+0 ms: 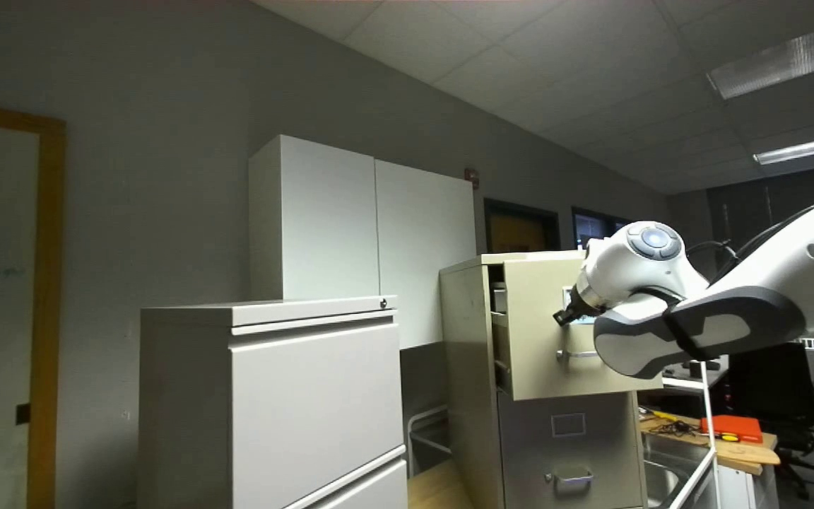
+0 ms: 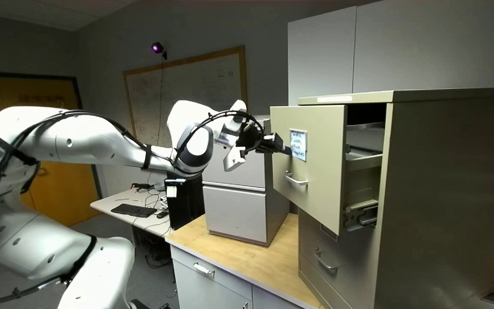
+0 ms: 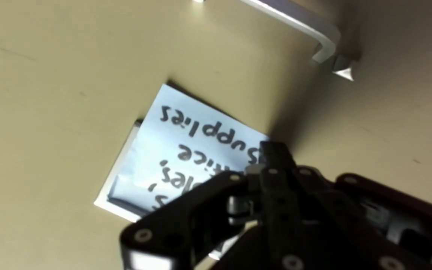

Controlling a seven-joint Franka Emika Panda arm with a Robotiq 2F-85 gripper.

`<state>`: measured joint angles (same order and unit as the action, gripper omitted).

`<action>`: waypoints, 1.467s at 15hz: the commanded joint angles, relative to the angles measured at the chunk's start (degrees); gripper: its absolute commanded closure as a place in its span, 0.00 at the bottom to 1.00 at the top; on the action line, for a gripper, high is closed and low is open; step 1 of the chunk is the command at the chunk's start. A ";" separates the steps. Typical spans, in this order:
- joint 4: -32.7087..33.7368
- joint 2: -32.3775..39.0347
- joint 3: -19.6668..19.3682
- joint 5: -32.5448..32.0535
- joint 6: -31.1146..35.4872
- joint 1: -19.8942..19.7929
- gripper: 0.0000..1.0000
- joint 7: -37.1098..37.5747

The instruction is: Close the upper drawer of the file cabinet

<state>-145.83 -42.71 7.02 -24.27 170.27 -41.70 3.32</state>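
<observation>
Jaws together, near jutting upper drawer (image 2: pixel 322 169), gap behind edge

We see a tall cream-beige metal file cabinet (image 2: pixel 444 193), smooth with a dull sheen; its squarish cream-beige metal upper drawer (image 2: pixel 322 178), matt and faintly marked; a glossy silver metal bar handle (image 3: pixel 294 17); a pale-blue rectangular paper note (image 3: pixel 186 144).

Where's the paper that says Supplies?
In an exterior view, the paper is a bit right of centre, on the front of the open upper drawer, above its handle and just right of the gripper.
</observation>
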 commanded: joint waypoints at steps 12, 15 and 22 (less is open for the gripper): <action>21.96 20.97 -8.98 4.75 -18.36 13.75 1.00 -1.34; 26.75 24.49 -12.68 5.60 -21.94 17.80 1.00 -1.75; 36.65 31.16 -20.06 12.26 -30.06 24.78 1.00 -4.60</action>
<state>-116.45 -22.20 -9.96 -15.57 139.69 -19.46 1.20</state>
